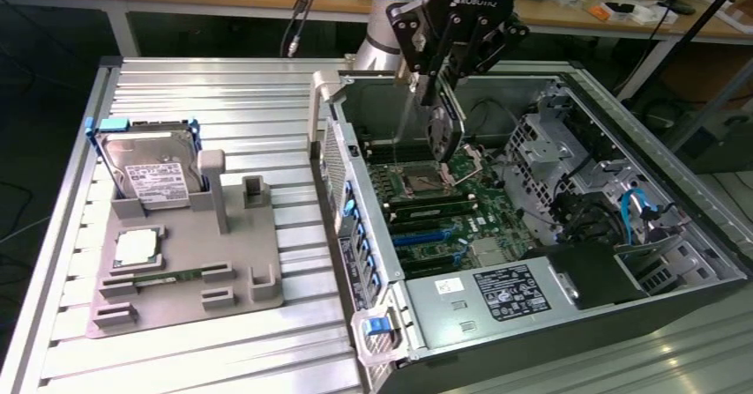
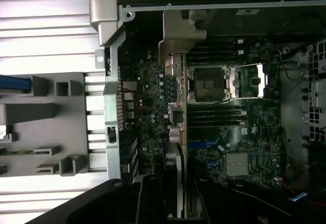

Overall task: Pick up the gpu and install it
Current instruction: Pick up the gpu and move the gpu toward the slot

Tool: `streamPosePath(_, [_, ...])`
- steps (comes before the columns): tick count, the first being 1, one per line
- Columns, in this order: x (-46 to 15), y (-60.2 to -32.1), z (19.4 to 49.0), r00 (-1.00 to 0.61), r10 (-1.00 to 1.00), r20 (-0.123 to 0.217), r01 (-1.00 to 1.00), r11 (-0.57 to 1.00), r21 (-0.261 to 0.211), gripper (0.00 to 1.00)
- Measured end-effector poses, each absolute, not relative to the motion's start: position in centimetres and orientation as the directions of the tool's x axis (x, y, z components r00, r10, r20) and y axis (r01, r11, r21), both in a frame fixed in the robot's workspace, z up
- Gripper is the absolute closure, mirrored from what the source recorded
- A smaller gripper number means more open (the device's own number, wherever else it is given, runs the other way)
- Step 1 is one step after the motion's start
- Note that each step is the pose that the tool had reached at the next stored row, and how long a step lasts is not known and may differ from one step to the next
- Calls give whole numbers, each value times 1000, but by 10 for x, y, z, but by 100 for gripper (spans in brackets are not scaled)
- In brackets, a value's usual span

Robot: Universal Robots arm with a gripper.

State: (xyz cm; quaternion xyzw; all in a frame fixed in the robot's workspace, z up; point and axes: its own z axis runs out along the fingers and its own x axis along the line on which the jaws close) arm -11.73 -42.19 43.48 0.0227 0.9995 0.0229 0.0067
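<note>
My gripper (image 1: 445, 90) hangs over the open computer case (image 1: 659, 160), shut on the gpu (image 1: 443, 134). The gpu is a thin dark card held on edge, pointing down toward the motherboard (image 1: 436, 213) near the CPU socket (image 1: 421, 182). In the wrist view the gpu (image 2: 174, 117) runs edge-on from my gripper (image 2: 175, 206) out over the motherboard (image 2: 244, 127). Its silver end bracket (image 2: 175, 35) is at the far end, near the top of that view. The card stays clear above the board and is not seated in a slot.
On the ribbed metal table (image 1: 235, 85), at the exterior view's left, a grey holder (image 1: 242, 275) carries a hard drive (image 1: 153, 169) in a blue frame, a CPU chip (image 1: 137, 247) and a memory stick (image 1: 171, 277). Inside the case are a power supply (image 1: 512, 293), drive cages and cables.
</note>
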Motion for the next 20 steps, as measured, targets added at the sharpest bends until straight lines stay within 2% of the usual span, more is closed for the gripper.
streamPosePath(20, [-52,-422,435,-999,43,-11,43,998,46,73])
